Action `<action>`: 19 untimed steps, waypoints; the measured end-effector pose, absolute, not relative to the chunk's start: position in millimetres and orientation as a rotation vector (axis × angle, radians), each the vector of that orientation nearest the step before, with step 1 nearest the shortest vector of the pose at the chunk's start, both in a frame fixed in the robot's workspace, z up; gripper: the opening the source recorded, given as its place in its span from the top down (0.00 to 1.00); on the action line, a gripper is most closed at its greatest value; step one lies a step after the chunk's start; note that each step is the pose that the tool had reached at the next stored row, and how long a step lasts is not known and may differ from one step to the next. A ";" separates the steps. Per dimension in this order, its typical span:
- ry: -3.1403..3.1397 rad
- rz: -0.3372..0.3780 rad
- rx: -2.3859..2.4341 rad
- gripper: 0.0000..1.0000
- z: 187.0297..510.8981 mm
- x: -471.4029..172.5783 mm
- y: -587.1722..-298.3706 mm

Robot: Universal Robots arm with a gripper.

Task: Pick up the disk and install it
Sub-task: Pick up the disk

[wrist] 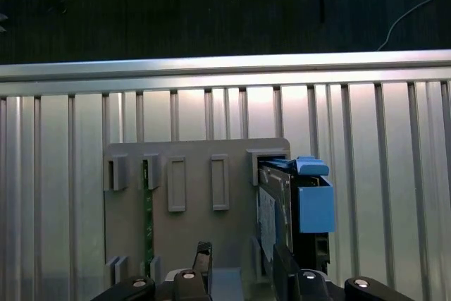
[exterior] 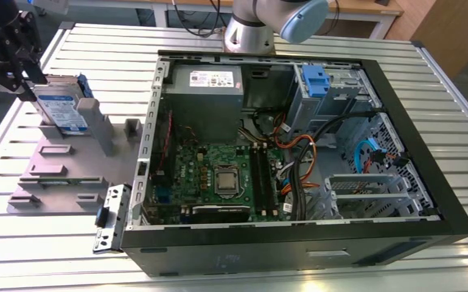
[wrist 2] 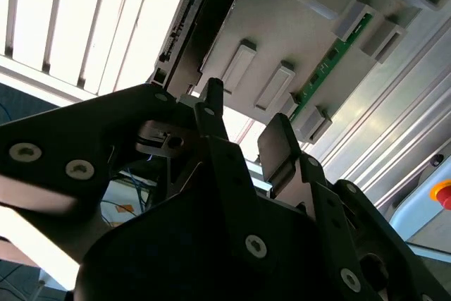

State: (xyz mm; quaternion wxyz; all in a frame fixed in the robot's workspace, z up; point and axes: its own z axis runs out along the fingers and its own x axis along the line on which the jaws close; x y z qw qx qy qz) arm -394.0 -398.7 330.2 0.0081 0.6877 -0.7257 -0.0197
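Observation:
The disk (exterior: pixel 61 112) stands on edge in a slot of a grey holder block (exterior: pixel 63 176) at the exterior view's left, silver with a white-and-blue label and a blue carrier frame. My gripper (exterior: pixel 27 90) hangs just beside its upper end, open. In the first wrist view the disk (wrist: pixel 271 216) and its blue frame (wrist: pixel 313 206) sit just ahead of my gripper (wrist: pixel 242 259), one finger (wrist: pixel 280 266) overlapping the disk's near end. The second wrist view shows the disk (wrist 2: pixel 211 12) edge-on beyond my gripper (wrist 2: pixel 243 114), with nothing between the fingers.
An open computer case (exterior: pixel 154 121) lies to the holder's right in the exterior view, with a grey power supply (exterior: pixel 205 85), motherboard (exterior: pixel 217 176), cables and a blue bay clip (exterior: pixel 315 82). A green memory stick (wrist: pixel 148 223) stands in the holder. The slatted table's edge (wrist: pixel 225 68) lies beyond the holder.

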 end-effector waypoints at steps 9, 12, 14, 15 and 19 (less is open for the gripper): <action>-2.264 -0.062 2.153 0.53 330.2 -394.0 -397.5; -2.262 -0.062 2.156 0.53 330.2 -394.0 -397.2; -2.261 -0.062 2.157 0.53 330.2 -394.0 -397.0; -2.260 -0.062 2.157 0.53 330.2 -394.0 -396.6; -2.261 -0.061 2.157 0.53 329.9 -394.1 -396.5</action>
